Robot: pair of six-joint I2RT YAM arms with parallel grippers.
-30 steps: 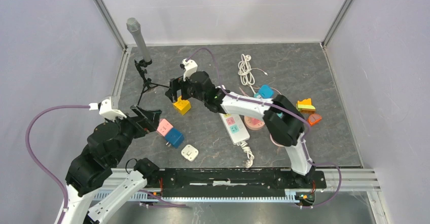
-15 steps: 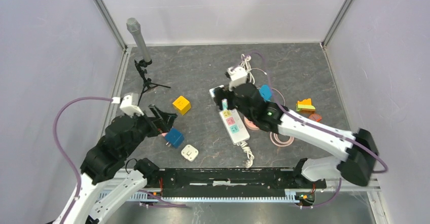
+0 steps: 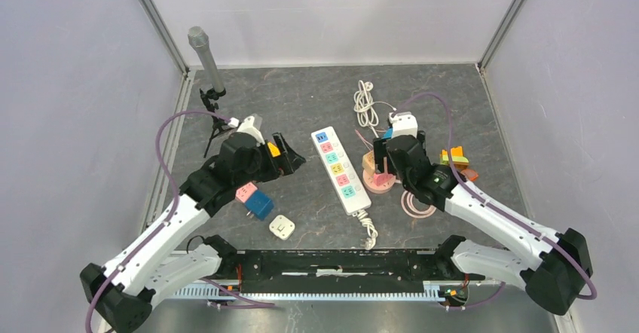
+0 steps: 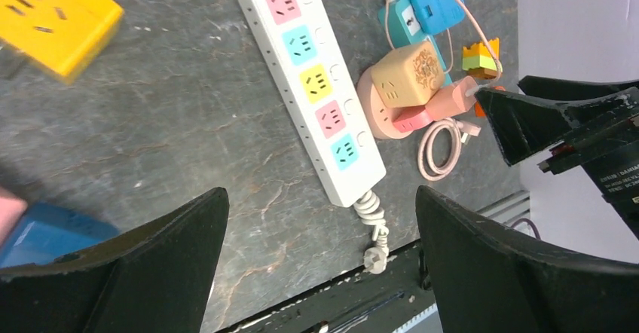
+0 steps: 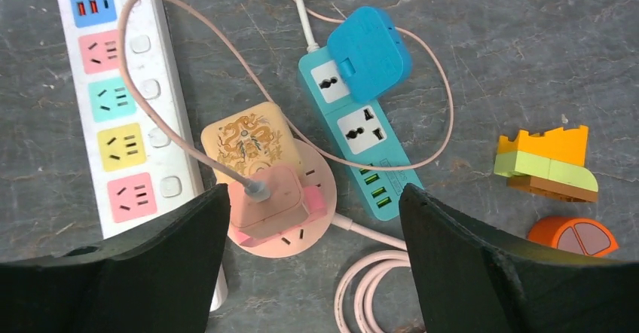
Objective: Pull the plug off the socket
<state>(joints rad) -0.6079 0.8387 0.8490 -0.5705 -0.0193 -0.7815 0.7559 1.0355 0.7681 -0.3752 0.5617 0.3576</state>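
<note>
A pink plug (image 5: 267,201) with a pink cable sits in a round pink socket (image 5: 305,236), next to a beige dragon-print adapter (image 5: 249,141) on the same socket. My right gripper (image 5: 313,190) is open and hovers well above this socket, its jaws over the plug without touching it. In the top view it (image 3: 382,166) is over the round pink socket (image 3: 379,183). My left gripper (image 3: 292,160) is open and empty, left of the white power strip (image 3: 340,169). In its wrist view the left gripper (image 4: 320,191) looks down on the strip's cable end.
A teal power strip (image 5: 358,137) carries a blue adapter (image 5: 369,54). Toy blocks (image 5: 550,160) lie right. A yellow cube socket (image 4: 53,16), pink and blue cubes (image 3: 252,197), a white plug (image 3: 281,227), a coiled white cable (image 3: 365,103) and a microphone tripod (image 3: 211,69) are around.
My right arm swung from the yellow cube rightwards to above the round pink socket. My left arm moved from the pink and blue cubes down and right toward the white strip.
</note>
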